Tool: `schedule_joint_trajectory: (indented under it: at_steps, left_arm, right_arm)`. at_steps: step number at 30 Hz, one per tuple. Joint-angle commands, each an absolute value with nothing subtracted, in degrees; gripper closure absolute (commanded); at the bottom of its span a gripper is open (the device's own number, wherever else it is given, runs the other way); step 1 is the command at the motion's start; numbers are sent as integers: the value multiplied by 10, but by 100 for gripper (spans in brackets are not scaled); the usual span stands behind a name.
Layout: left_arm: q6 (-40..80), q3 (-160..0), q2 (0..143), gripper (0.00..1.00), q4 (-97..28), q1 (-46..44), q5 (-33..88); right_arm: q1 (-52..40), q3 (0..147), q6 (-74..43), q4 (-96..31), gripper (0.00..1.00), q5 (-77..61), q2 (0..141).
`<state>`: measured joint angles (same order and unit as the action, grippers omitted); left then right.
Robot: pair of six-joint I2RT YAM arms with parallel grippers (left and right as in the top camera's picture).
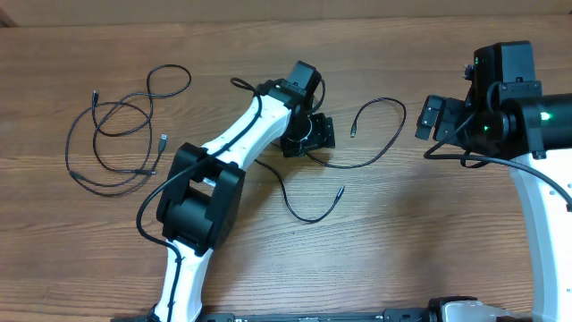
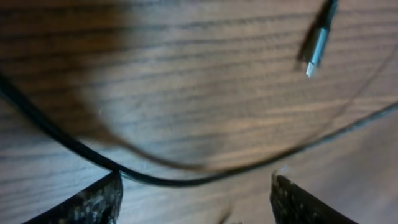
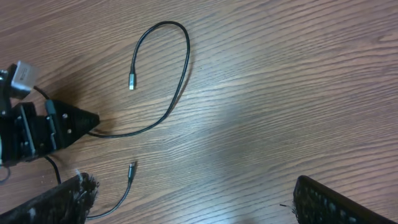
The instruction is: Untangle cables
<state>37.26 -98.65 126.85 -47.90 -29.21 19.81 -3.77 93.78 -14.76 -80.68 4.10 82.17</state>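
Observation:
Several thin black cables lie on the wooden table. One bundle of loose loops [image 1: 116, 134] lies at the left. A second cable [image 1: 393, 134] curves right of my left gripper [image 1: 308, 136], its silver plug at the free end [image 3: 131, 81]. A third cable [image 1: 308, 215] lies in front, also with a plug end [image 3: 131, 169]. My left gripper [image 2: 196, 199] is open and low over the table, and a cable [image 2: 186, 180] runs across just ahead of its fingertips. A silver plug [image 2: 316, 56] lies beyond. My right gripper [image 1: 433, 118] is open and empty, right of the curved cable [image 3: 180, 68].
The table's far edge [image 1: 268, 20] runs along the top of the overhead view. My left arm [image 1: 232, 148] stretches diagonally across the middle, between the left loops and the other cables. My left gripper body shows in the right wrist view [image 3: 37, 130].

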Motion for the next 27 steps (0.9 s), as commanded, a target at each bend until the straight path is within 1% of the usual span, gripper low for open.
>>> schedule_joint_trajectory:
  at_steps: [1,10,14,18,22,27]
  left_arm:
    - [409,-991,1274,25,-477,-295,113]
    - [410,-991,1274,25,-479,-324,65]
    - [414,-991,1283,26,-480,-348,19]
    - [414,-991,1291,29,-481,-360,-7]
    - [414,-991,1291,36,-487,-361,-33]
    - [414,-990,1291,35,-497,-360,-40]
  right_arm:
    - [-35,949,-150,-806,0,49,814]
    - [-35,949,-150,-800,0,49,814]
    - [-35,949,-150,-800,0,49,814]
    - [-35,949,-150,-800,0,49,814]
    - [-35,949,-150,-801,0,49,814]
    - [-35,949,-150,-801,0,49,814]
